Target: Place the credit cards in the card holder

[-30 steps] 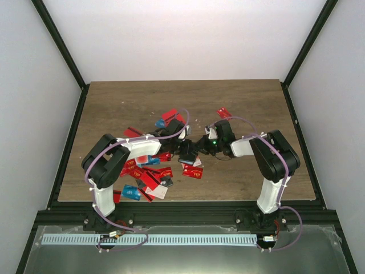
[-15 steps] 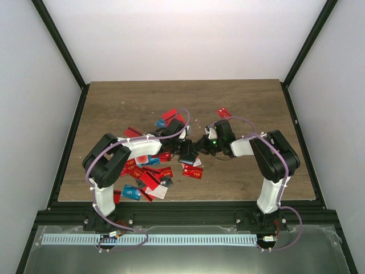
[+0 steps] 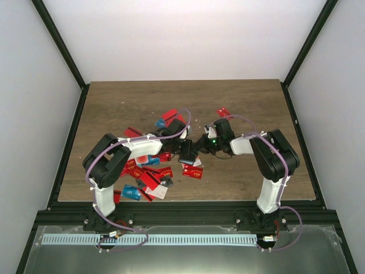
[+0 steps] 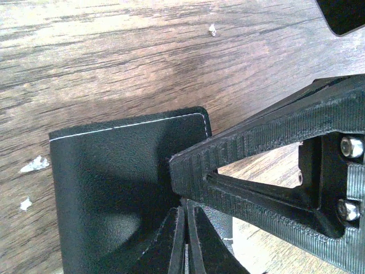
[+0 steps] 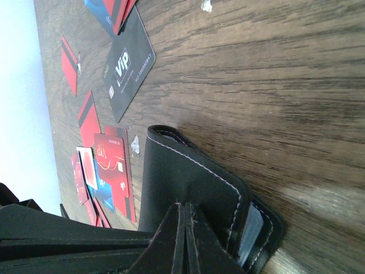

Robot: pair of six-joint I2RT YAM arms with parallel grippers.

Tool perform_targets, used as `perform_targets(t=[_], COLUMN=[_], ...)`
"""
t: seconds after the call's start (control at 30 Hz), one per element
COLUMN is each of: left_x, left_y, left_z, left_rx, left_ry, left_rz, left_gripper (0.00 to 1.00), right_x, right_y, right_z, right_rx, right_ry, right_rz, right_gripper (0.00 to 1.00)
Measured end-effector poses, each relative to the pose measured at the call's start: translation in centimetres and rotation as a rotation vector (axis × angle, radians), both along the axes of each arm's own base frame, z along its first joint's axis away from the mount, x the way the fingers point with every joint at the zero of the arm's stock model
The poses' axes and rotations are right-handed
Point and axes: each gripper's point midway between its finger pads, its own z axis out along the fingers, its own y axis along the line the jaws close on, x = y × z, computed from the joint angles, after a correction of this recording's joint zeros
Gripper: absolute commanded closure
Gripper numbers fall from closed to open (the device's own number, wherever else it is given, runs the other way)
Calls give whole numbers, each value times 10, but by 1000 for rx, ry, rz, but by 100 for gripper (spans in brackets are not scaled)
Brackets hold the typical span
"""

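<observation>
The black card holder (image 3: 186, 150) lies on the wooden table between my two grippers. In the left wrist view it (image 4: 114, 188) fills the lower left, and my left gripper (image 4: 186, 206) is shut with its tips pressed on its cover. In the right wrist view my right gripper (image 5: 186, 206) is also shut, tips on the holder's cover (image 5: 188, 177); the holder gapes slightly, showing a greyish-blue inside at its right edge. Red and blue credit cards (image 3: 149, 171) lie scattered left of the holder. In the top view, left gripper (image 3: 181, 141) and right gripper (image 3: 199, 146) flank the holder.
More cards lie behind the left gripper (image 3: 169, 118), and one red card (image 3: 224, 112) sits behind the right gripper. A thin dark grey VIP card (image 5: 130, 63) and a red card (image 5: 113, 165) lie near the holder. Small white specks (image 4: 35, 164) dot the wood.
My right wrist has not moved. The card holder and the left arm stay about where they were.
</observation>
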Motion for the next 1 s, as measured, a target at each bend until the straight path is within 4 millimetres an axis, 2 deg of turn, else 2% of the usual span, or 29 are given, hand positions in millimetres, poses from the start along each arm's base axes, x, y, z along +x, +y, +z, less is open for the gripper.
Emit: perform_targets(t=[0.53, 1.0], left_x=[2, 2], left_y=[3, 3], left_z=[0, -2], left_rx=[18, 35], left_ry=[-11, 6], left_rz=[6, 2], left_gripper=[96, 96], right_x=[2, 3], right_y=[-4, -7], right_z=[0, -1], right_rx=[-34, -43], right_ry=[-7, -11], right_rz=[28, 32], right_gripper=[94, 99])
